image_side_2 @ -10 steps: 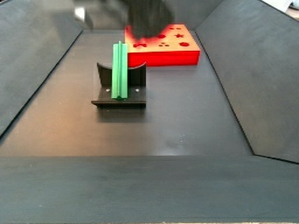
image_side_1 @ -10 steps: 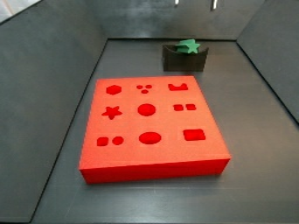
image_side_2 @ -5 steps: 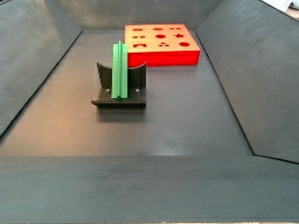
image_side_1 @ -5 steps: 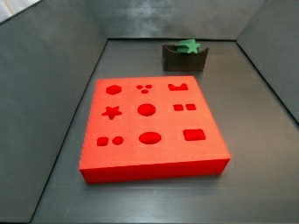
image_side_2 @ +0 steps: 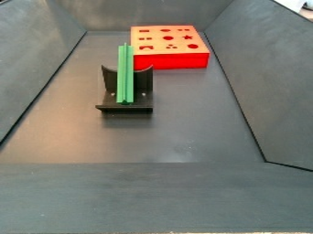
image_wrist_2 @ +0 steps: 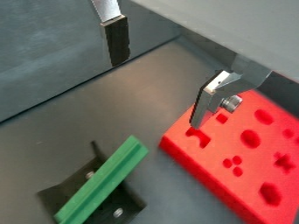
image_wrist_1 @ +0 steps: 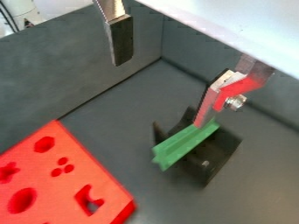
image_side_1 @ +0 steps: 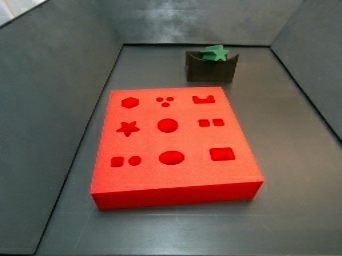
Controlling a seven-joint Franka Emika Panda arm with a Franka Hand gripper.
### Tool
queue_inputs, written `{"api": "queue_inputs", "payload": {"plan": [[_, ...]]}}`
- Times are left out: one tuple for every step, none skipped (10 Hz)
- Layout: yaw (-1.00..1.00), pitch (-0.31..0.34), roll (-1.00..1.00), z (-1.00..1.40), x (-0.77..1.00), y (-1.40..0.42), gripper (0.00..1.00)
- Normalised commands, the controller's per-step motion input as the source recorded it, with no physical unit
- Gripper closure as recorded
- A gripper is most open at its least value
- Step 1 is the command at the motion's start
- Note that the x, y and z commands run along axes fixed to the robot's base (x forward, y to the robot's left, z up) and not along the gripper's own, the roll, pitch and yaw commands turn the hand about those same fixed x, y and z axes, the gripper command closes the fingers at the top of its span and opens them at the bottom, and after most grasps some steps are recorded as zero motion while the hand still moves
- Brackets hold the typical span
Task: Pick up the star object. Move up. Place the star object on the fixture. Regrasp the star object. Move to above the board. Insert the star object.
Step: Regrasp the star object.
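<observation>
Gripper [image_wrist_1: 170, 54] has gone up and out of both side views since 1 s ago, when a dark blur of it hung over the far end of the bin; now it's seen only in both wrist views, high above the floor, jaws wide apart w/ nothing between the fingers [image_wrist_2: 114, 39]. Star object [image_side_2: 124, 70] lies tilted, leaning in the fixture [image_side_2: 126, 94], left of centre and near of the board [image_side_2: 170, 47]. So placing looks done; next is prob. the regrasp, coming back down onto the green prism.
</observation>
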Motion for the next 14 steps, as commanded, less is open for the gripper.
{"api": "queue_inputs", "payload": {"plan": [[0.01,-0.002,1.00,0.01,0.00,-0.02,0.00],[0.01,0.003,1.00,0.01,0.00,-0.02,0.00],[0.01,0.010,1.00,0.01,0.01,-0.02,0.00],[0.02,0.018,1.00,0.00,0.02,-0.02,0.00],[0.02,0.026,1.00,0.00,0.03,-0.03,0.00],[0.02,0.037,1.00,-0.01,0.04,-0.03,0.00],[0.03,0.054,1.00,0.00,0.06,-0.03,0.00],[0.03,0.071,1.00,0.00,0.07,-0.03,0.00],[0.04,0.092,1.00,0.00,0.08,-0.04,0.00],[0.06,0.126,1.00,-0.01,0.10,-0.04,0.00],[0.07,0.157,1.00,-0.01,0.10,-0.05,0.00],[0.10,0.185,1.00,-0.01,0.11,-0.05,0.00],[0.15,0.208,0.91,-0.01,0.11,-0.05,0.00],[0.16,0.201,0.79,-0.01,0.11,-0.05,0.00]]}}
